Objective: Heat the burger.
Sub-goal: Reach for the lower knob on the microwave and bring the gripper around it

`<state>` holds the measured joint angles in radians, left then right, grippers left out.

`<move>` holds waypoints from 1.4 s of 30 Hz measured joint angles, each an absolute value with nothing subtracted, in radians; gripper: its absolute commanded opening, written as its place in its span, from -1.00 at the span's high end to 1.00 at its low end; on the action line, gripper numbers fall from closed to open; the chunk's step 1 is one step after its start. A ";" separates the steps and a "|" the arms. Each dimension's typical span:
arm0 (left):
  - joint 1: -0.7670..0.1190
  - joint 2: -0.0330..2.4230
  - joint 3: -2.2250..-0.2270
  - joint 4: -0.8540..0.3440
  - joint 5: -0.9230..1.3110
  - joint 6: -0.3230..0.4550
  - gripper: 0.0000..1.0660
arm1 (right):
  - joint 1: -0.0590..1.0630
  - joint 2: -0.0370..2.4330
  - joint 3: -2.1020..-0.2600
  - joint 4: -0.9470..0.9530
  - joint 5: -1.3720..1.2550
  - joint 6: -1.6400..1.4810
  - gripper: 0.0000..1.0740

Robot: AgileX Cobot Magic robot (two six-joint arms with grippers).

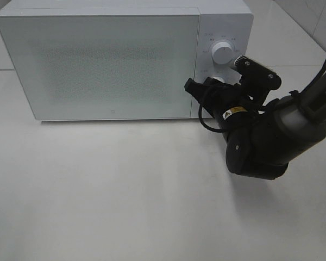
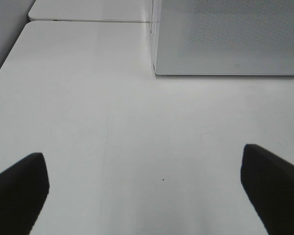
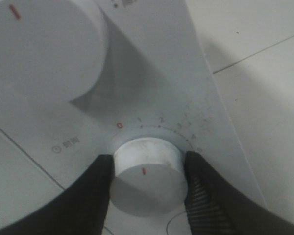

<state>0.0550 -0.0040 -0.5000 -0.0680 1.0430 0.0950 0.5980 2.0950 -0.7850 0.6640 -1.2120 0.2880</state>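
A: Setting?
B: Robot lab bench, staged as a kitchen corner. A white microwave (image 1: pixel 114 60) with a numbered dial (image 3: pixel 147 176) fills the upper left of the high view, on a plain white table (image 1: pixel 125 196).
A: Why lab?
B: A black cabled robot arm (image 1: pixel 277 141) at the right, filmed from above. The table is white slabs butted together, with a seam (image 1: pixel 304 66) right of the microwave. Pale tiles (image 1: pixel 315 16) in the upper right corner.
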 measured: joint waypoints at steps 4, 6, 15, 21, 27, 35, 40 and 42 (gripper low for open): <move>0.055 -0.004 -0.500 -0.068 1.043 0.095 -0.88 | 0.598 2.095 -0.783 0.658 -1.213 0.433 0.89; 0.055 -0.004 -0.500 -0.068 1.043 0.095 -0.88 | 0.598 2.095 -0.783 0.658 -1.213 0.455 0.89; 0.055 -0.004 -0.500 -0.068 1.043 0.095 -0.88 | 0.598 2.095 -0.781 0.649 -1.214 0.699 0.88; 0.055 -0.004 -0.500 -0.068 1.043 0.095 -0.88 | 0.598 2.095 -0.780 0.649 -1.216 0.879 0.88; 0.055 -0.004 -0.500 -0.068 1.043 0.095 -0.88 | 0.598 2.095 -0.780 0.648 -1.217 1.022 0.87; 0.055 -0.004 -0.500 -0.068 1.043 0.095 -0.88 | 0.598 2.095 -0.779 0.647 -1.220 1.204 0.87; 0.055 -0.004 -0.500 -0.068 1.043 0.095 -0.88 | 0.598 2.095 -0.778 0.647 -1.221 1.289 0.86; 0.055 -0.004 -0.500 -0.068 1.043 0.095 -0.88 | 0.598 2.095 -0.778 0.648 -1.221 1.323 0.86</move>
